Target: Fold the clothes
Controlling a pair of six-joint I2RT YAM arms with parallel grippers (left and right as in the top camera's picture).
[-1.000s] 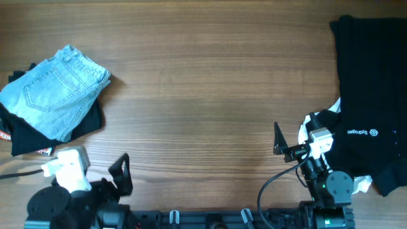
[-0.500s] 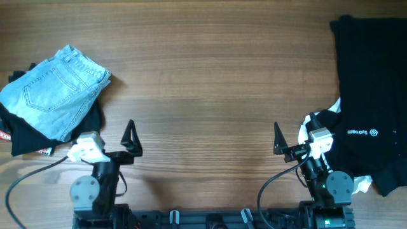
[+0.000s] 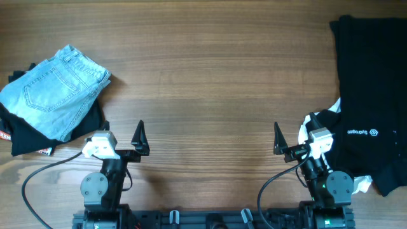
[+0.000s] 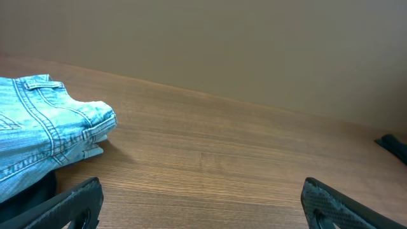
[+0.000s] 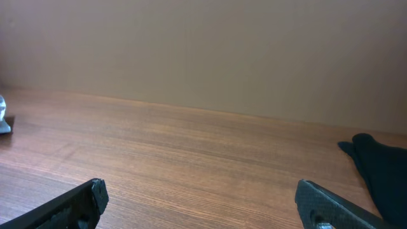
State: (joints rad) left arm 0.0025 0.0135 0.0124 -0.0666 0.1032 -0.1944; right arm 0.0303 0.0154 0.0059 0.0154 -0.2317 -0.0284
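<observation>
The pale blue denim shorts (image 3: 54, 92) lie folded at the far left, on top of a folded black garment (image 3: 35, 138). They also show at the left of the left wrist view (image 4: 44, 130). My left gripper (image 3: 122, 135) is open and empty near the front edge, right of that pile and apart from it; its jaws frame bare wood (image 4: 203, 213). My right gripper (image 3: 294, 130) is open and empty near the front edge, just left of a spread black garment (image 3: 372, 83). Its jaws frame bare wood (image 5: 203, 210).
The black garment at the right has a small white logo (image 3: 362, 132) and some white cloth (image 3: 362, 184) beneath it; its edge shows in the right wrist view (image 5: 381, 168). The wooden table (image 3: 210, 76) spans the view. Cables run at the front by the arm bases.
My left arm has swung from the bottom left corner up and to the right, and now faces forward over the table with its jaws open. The right arm has not moved.
</observation>
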